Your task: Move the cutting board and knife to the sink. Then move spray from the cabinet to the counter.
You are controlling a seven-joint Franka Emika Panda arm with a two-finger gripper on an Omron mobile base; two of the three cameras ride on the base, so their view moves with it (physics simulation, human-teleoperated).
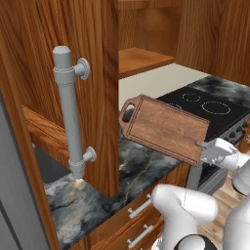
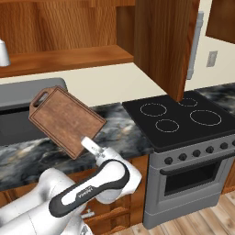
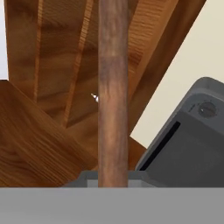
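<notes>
Wooden kitchen cabinetry and a dark marble-look counter (image 1: 141, 163) frame the scene. Out over that counter, the gripper (image 1: 201, 145) is clamped on the short edge of the cutting board (image 1: 163, 128), which it holds in the air above the counter, tilted, handle slot at the far raised end. In the hand view the board (image 3: 113, 92) stands edge-on between the jaws. Above the counter hangs the cabinet (image 1: 93, 73), door open, grey bar handle (image 1: 71, 110) facing out. Beside the counter sits the black stovetop (image 2: 181, 117).

arm (image 2: 87, 193): bent low, reaching forward | fingers (image 1: 201, 144): clamped together, hand tilted upward
</notes>
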